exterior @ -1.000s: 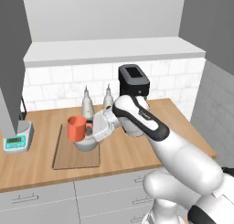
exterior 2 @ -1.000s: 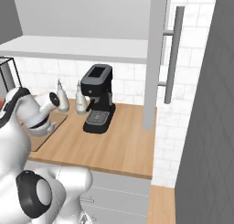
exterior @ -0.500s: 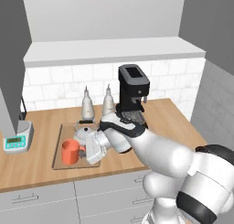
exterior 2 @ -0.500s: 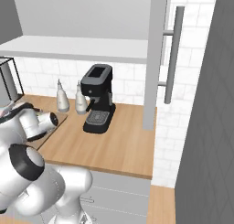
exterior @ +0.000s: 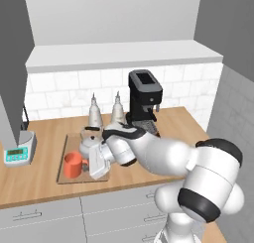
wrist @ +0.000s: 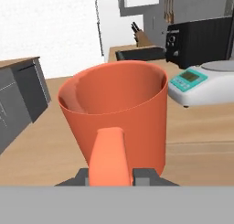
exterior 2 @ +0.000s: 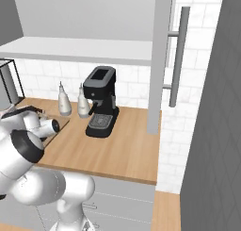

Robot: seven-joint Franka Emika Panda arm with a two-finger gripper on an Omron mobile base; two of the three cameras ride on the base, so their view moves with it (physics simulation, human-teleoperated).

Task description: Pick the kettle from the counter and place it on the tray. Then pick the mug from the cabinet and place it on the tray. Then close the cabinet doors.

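Observation:
The orange-red mug (exterior: 72, 165) stands upright at the front-left part of the wooden tray (exterior: 62, 178); whether it rests on the board or hangs just above it I cannot tell. My gripper (exterior: 90, 162) comes from the right and is shut on the mug's handle. In the hand view the mug (wrist: 118, 109) is close up, with its handle pinched between my fingertips (wrist: 145, 174). The silver kettle (exterior: 90, 142) sits on the tray just behind the mug, partly hidden by my arm. The cabinet (exterior: 124, 53) is open, with its doors (exterior 2: 158, 60) swung out.
Two slim grey bottles (exterior: 94, 113) stand at the wall behind the tray, with a black coffee machine (exterior: 145, 100) to their right. A small scale (exterior: 18, 152) sits on the counter (exterior: 178, 123) left of the tray. The door's bar handle (exterior 2: 177, 55) juts out at the right.
My arm has carried the mug down and toward the front-left of the tray. Over the last half second it has barely moved. The grip on the handle is unchanged.

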